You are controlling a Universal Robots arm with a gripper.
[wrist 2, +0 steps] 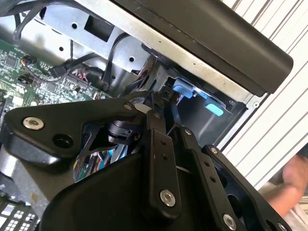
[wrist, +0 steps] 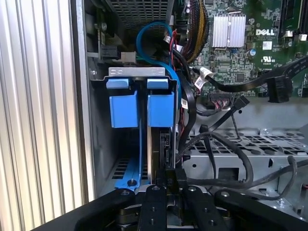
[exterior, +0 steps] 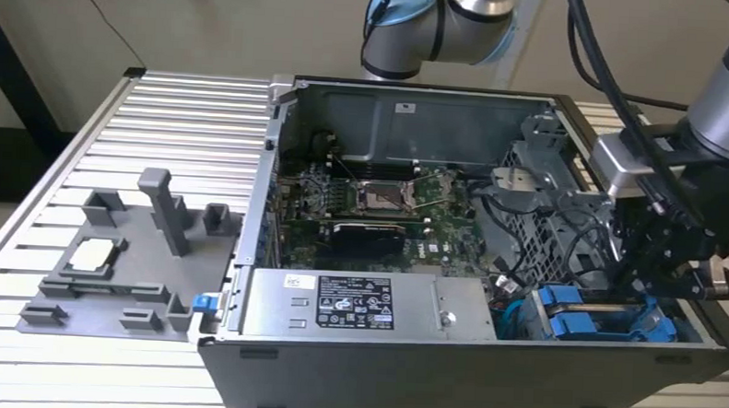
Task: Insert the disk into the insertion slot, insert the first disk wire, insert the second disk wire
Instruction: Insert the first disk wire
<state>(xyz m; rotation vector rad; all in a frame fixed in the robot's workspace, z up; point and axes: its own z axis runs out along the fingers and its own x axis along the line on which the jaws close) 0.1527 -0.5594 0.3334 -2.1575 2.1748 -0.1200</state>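
The disk stands edge-on in the insertion slot of the grey drive cage, its blue end handle beside a second blue carrier. In the exterior view the blue carriers sit in the case's front corner on the exterior view's right, with my gripper reaching down just above them. In both wrist views my gripper has its fingers close together on a black disk wire connector at the disk's rear edge. The contact itself is partly hidden by the fingers.
The open computer case lies on a ribbed metal table. Inside are a grey power-supply box, the motherboard, a blue cable loop and black cable bundles close to the gripper. A grey fixture stands beside the case. A person's hand shows beyond the case.
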